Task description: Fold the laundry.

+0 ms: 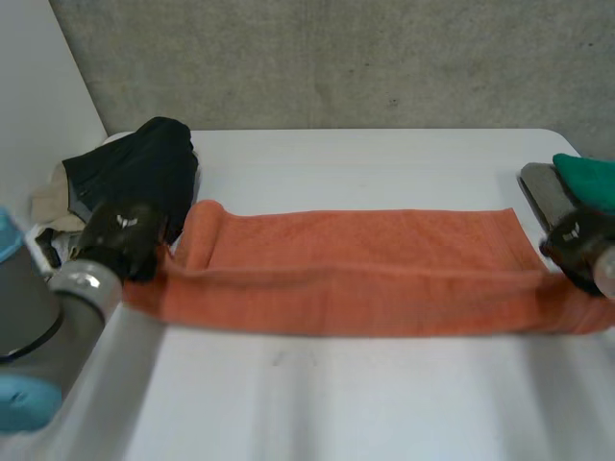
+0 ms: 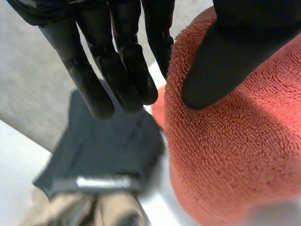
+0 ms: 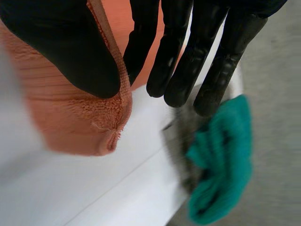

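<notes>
**Orange towel (image 1: 365, 259) pinched at both ends, near long edge lifted off the table (image 1: 336, 403).**

You had the left hand (image 1: 120, 240) at middle left of the frame, on the towel's left end. In its wrist view the thumb pressed into the pile and straight fingers stood behind the edge, so I read it as pinching the cloth. The right hand (image 1: 577, 245), at the middle right edge, gripped the other end the same way, with the hem caught between thumb and fingers. My reading is that one grip per end drew the near edge taut and level for a lengthwise fold. The towel ran as a long band across the frame centre, its far part flat and its near edge raised in a ridge. It was thick looped terry with a stitched hem, rolled slightly at its far left corner. A dark garment (image 1: 144, 168) sat just beside that end, and a green cloth (image 1: 586, 178) lay at the right edge.
</notes>
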